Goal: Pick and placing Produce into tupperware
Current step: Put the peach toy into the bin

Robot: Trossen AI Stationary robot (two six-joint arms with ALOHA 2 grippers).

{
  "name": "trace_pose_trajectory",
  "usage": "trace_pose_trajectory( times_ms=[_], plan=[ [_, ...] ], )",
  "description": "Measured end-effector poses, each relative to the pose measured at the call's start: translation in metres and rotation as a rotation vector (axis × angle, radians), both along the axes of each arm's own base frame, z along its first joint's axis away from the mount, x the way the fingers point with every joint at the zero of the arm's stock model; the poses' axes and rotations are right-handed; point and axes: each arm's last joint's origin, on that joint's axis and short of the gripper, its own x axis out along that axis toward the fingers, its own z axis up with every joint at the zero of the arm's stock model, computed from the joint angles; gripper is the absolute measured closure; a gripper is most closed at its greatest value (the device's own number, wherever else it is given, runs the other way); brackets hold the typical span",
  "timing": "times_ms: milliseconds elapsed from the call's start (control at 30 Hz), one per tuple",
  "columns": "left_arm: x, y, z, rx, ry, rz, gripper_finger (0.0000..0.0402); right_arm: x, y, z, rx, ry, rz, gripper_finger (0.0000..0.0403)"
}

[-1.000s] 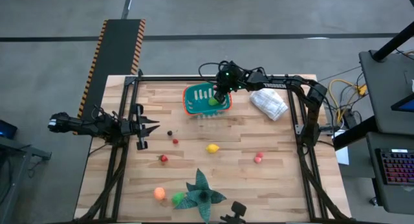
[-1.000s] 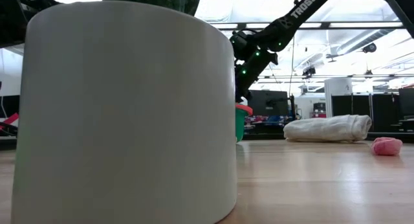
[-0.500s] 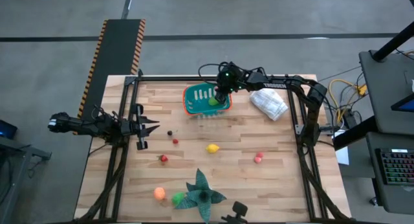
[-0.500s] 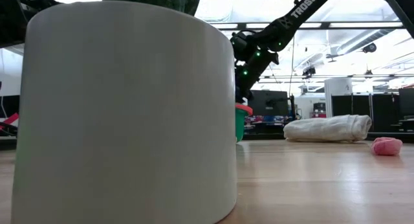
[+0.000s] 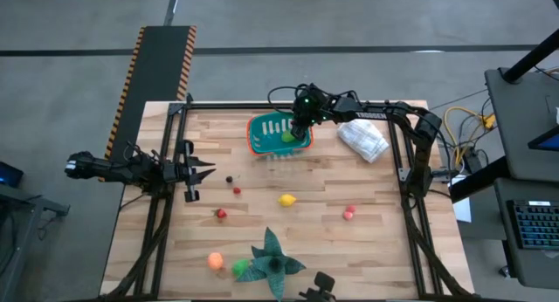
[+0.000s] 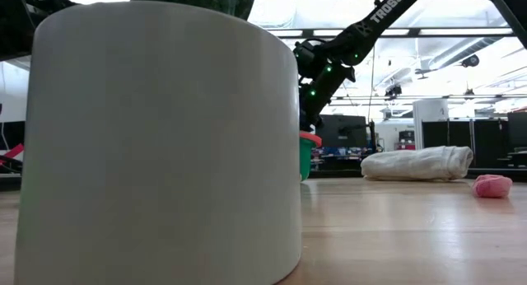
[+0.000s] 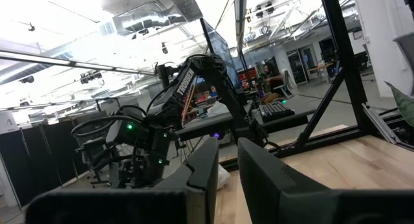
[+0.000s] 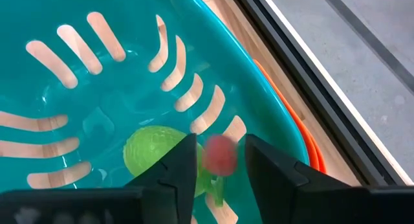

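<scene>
Right tool (image 8: 220,160) hangs inside the tupperware (image 8: 97,88), fingers slightly spread with a small red produce piece (image 8: 220,153) between them. Contact looks loose; can't tell whether it is pinched or already let go, likely release in progress. Just beyond the fingertips, a green rounded produce piece (image 8: 152,153) lies on the tub floor. Tub: teal moulded plastic, smooth and glossy, pale slot marks in the walls, orange-red rim (image 8: 291,120), rounded corners. In the high view it sits under the tool at the bench's far side (image 5: 279,134).

Judgement on handling: pieces look like light, hard toy plastic, rounded and a bit slippery, so pinch across the widest middle, not the ends; they may roll when nudged. Tub is light and could slide if the tool bumps a wall.

Farther from the right tool: white folded towel (image 5: 362,138) beside the tub; loose on the wood-plank bench (image 5: 384,250), a yellow piece (image 5: 286,199), pink piece (image 5: 349,214), red pieces (image 5: 222,214), an orange piece (image 5: 214,260), and a dark green leafy star shape (image 5: 272,260).

Left tool (image 5: 194,173) waits at its own bench edge, well apart from the tub, fingers pressed nearly together (image 7: 200,172), holding nothing.
</scene>
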Motion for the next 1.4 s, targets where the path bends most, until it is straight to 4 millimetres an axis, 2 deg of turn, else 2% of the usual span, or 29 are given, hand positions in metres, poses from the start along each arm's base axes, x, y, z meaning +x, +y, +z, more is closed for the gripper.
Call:
trace_pose_trajectory(
  times_ms=[500,567,700,867,1133,1267,1400],
  plan=[
    [0.000,0.000,0.000,0.000,0.000,0.000,0.0356,0.002,-0.001,0.007,0.003,-0.024,-0.004,0.0233],
    [0.000,0.000,0.000,0.000,0.000,0.000,0.0356,0.003,-0.001,0.015,0.020,-0.059,0.002,0.0231],
    [0.000,0.000,0.000,0.000,0.000,0.000,0.0356,0.004,0.002,0.045,0.010,-0.154,0.060,0.0229],
    [0.000,0.000,0.000,0.000,0.000,0.000,0.0356,-0.008,0.011,0.084,-0.015,-0.230,0.093,0.0232],
    [0.000,0.000,0.000,0.000,0.000,0.000,0.0356,-0.050,0.054,0.152,-0.048,-0.271,0.156,0.0231],
    [0.000,0.000,0.000,0.000,0.000,0.000,0.0356,-0.073,0.088,0.180,-0.039,-0.317,0.203,0.0234],
    [0.000,0.000,0.000,0.000,0.000,0.000,0.0356,-0.093,0.128,0.200,-0.042,-0.348,0.310,0.0232]
  ],
)
